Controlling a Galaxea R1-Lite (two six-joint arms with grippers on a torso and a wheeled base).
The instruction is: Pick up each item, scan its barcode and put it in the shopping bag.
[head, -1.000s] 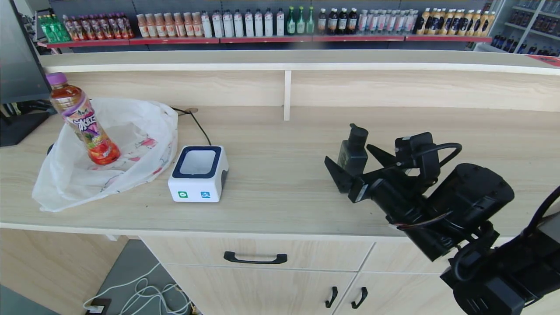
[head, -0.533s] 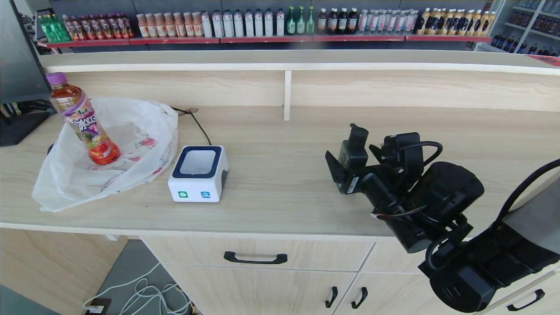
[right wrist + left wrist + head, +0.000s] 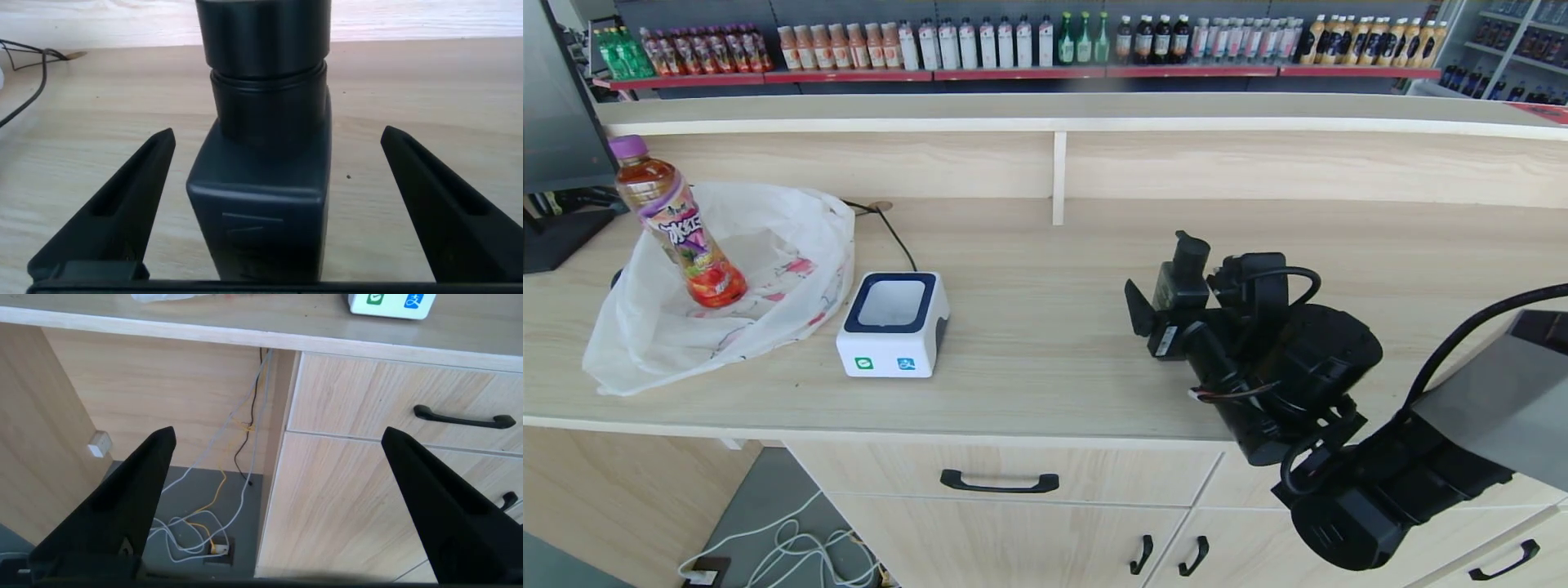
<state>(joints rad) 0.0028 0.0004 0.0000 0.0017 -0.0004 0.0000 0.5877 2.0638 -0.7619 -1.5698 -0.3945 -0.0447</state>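
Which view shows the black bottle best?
Right wrist view: the black bottle stands centred inside the open right gripper. Head view shows it small, partly behind that gripper. Left wrist view faces the cabinet.

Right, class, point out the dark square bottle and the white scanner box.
dark square bottle (image 3: 261, 220), right wrist view, front face of body.
white scanner box (image 3: 893, 304), head view, top window.

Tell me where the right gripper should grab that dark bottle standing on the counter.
Probably the squared body, below the shoulder, coming in level from the robot's side. The dark bottle stands upright, its flat walls suit a pinch better than the round cap, and the open right gripper straddles it.
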